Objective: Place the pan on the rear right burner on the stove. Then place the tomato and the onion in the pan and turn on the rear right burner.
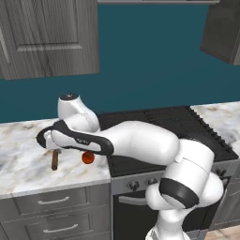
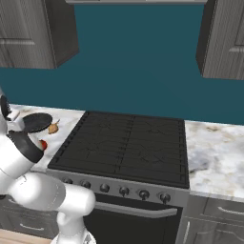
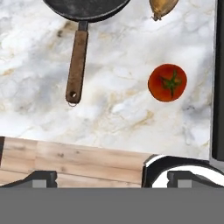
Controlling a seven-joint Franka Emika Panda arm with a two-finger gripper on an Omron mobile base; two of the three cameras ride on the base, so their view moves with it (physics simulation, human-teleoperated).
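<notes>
1. I am holding the end effector (image 3: 112, 177) above the marble table (image 3: 35, 65), its jaws standing wide apart, holding nothing.
2. The frying pan (image 3: 78, 61), tomato (image 3: 167, 82) and onion (image 3: 162, 7) are lying on the table, left of the stove (image 2: 124, 143).

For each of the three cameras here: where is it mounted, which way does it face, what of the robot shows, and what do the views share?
Left base view: behind the arm to its left, looking forward and down at the marble counter and stove; the white arm stretches left over the counter.
Right base view: behind to the right, facing the stove; the arm rises at lower left.
Hand view: looks straight down on the counter; the open gripper tips show at the bottom.
Shared: pan, tomato and onion lie on the counter left of the stove.
</notes>
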